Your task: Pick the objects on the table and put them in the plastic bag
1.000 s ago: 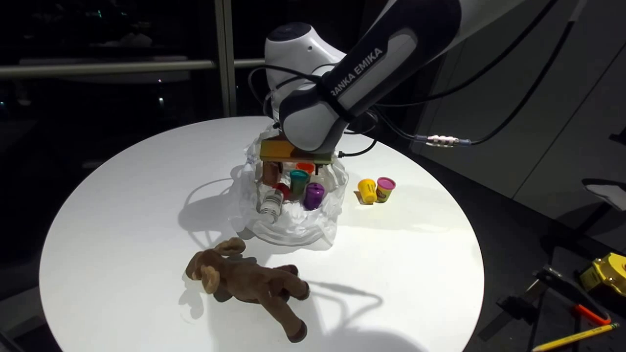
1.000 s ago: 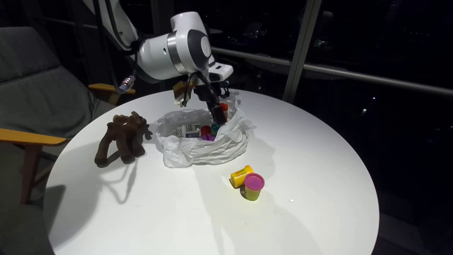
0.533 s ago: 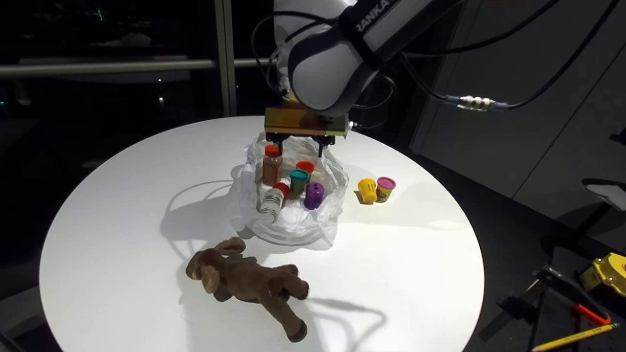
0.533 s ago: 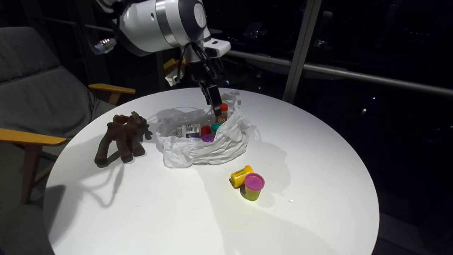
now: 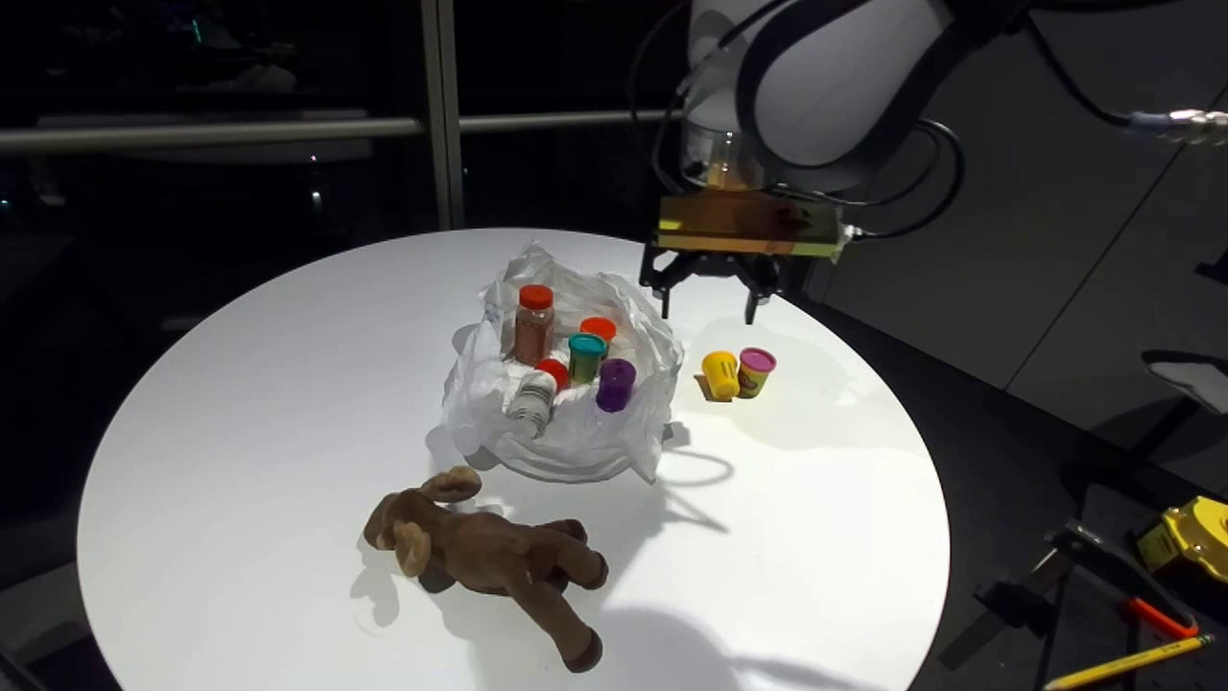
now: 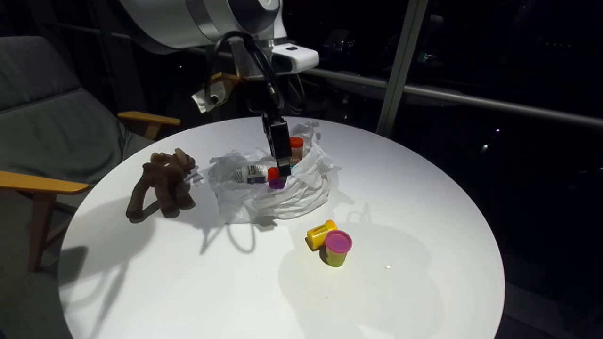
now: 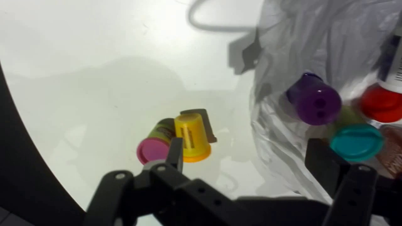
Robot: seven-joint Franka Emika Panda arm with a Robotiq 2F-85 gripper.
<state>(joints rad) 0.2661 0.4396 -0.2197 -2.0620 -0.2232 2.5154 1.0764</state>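
Over the white table (image 5: 269, 432), my gripper (image 5: 708, 315) hangs above the cups' side of the plastic bag (image 5: 566, 465), jaws wide apart and nothing between them. In the wrist view one finger overlaps a yellow cup (image 7: 190, 135) and the other the bag's edge, both well above them. The yellow cup touches a magenta-lidded cup (image 6: 337, 249) outside the bag. A brown plush animal (image 5: 499, 552) lies in front of the bag. Inside the bag are a red-capped brown bottle (image 5: 534, 331), a white bottle (image 5: 532, 403), a purple container (image 5: 616, 386), a teal-lidded cup (image 5: 586, 358) and an orange-lidded cup (image 5: 598, 329).
The bag's crinkled wall (image 6: 292, 202) stands up around its contents. A grey chair (image 6: 56, 122) with wooden armrests is beside the round table. A hammer (image 5: 1084, 557) and a pencil (image 5: 1132, 662) lie off the table at the side.
My gripper has risen out of the bag and moved sideways toward the yellow and magenta-lidded cups, staying open. The red-capped brown bottle, earlier beside its fingers, stands in the bag.
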